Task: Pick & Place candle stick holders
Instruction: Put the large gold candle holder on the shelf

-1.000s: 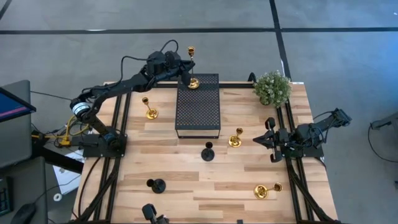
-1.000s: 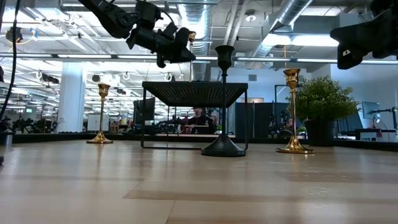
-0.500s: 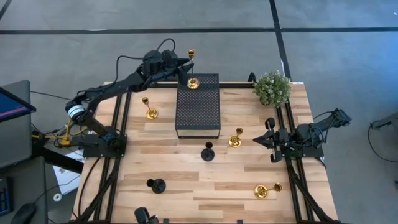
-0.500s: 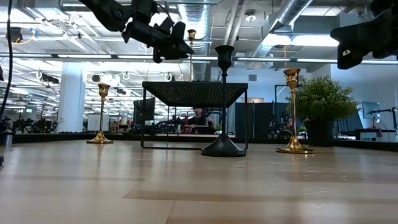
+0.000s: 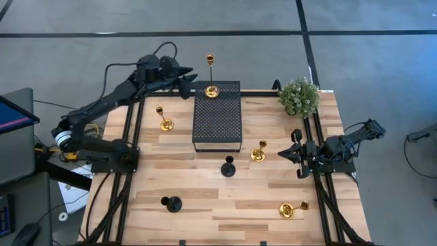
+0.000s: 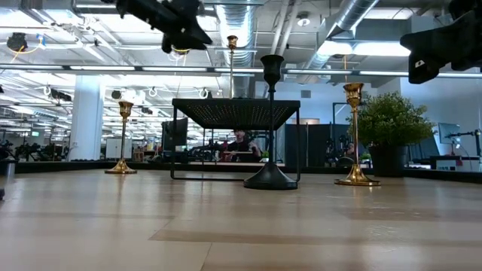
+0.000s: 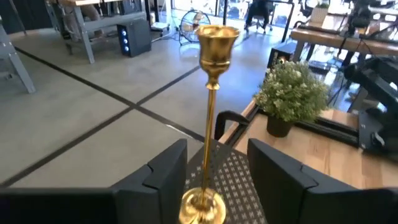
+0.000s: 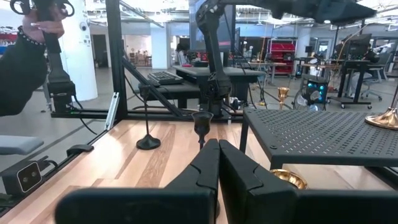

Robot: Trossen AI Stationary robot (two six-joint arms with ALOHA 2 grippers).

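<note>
On the platform's (image 5: pixel 217 123) far corner a tall gold holder (image 5: pixel 211 89) is stood upright, apparently as its intended spot. It is seen just ahead of the left gripper (image 5: pixel 186 83), whose fingers (image 7: pixel 281 180) are spread and clear of the stem. The right gripper (image 5: pixel 298 154), pressed together, is parked by the table's right edge.

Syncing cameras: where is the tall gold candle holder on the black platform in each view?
High: gold candle holder on black platform's far-left corner.
Low: thin stem above the platform, top centre.
Left wrist: centre, between the open fingers.
Right wrist: only its base, right edge.
Shared landmark: the platform.
</note>
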